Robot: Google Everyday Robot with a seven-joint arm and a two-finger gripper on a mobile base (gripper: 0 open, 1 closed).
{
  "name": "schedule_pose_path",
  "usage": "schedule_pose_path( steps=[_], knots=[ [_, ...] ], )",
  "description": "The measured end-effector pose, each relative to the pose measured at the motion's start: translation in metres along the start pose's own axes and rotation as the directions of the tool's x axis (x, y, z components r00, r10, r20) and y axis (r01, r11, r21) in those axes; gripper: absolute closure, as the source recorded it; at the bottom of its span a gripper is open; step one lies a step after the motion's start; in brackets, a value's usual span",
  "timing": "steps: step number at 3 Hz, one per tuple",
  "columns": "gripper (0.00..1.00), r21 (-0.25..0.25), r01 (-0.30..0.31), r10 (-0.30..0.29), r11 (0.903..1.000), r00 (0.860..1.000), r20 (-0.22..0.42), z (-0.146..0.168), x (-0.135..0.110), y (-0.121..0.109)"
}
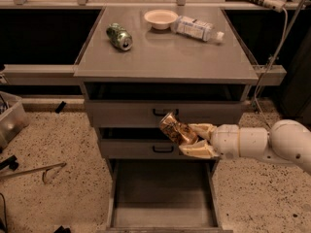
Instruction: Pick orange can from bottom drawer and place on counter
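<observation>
the surface [165,57] fills the upper middle of the frame, and its front lip hangs above me; if i rise straight up, i judge the can would pass in front of it. the bottom drawer [163,198] lies open at lower centre, under any drop. my gripper [189,140], centre right, is clamped on the orange can [176,129], tilted and gripped near one end, so it could slip. the green can [119,36], upper left, might roll if bumped.

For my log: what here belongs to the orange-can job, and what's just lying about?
Job: mottled orange-gold can, held by the gripper before the middle drawer; open grey bottom drawer; flat grey counter.
Lying about: green can, white bowl, clear plastic bottle.
</observation>
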State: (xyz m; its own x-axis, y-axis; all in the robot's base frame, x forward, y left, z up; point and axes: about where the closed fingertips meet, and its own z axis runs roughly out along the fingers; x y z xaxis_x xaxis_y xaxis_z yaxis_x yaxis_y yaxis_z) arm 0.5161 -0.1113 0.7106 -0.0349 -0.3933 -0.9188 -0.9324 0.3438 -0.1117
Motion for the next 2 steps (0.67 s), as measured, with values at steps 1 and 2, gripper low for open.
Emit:
schedule_pose_path(
  steps=[1, 2],
  knots=[
    [1.0, 0.013, 0.041, -0.04, 0.9991, 0.999, -0.019, -0.021, -0.034, -0.015],
    [1.0, -0.006, 0.099, -0.099, 0.9951, 0.995, -0.021, -0.054, -0.107, -0.035]
  ],
)
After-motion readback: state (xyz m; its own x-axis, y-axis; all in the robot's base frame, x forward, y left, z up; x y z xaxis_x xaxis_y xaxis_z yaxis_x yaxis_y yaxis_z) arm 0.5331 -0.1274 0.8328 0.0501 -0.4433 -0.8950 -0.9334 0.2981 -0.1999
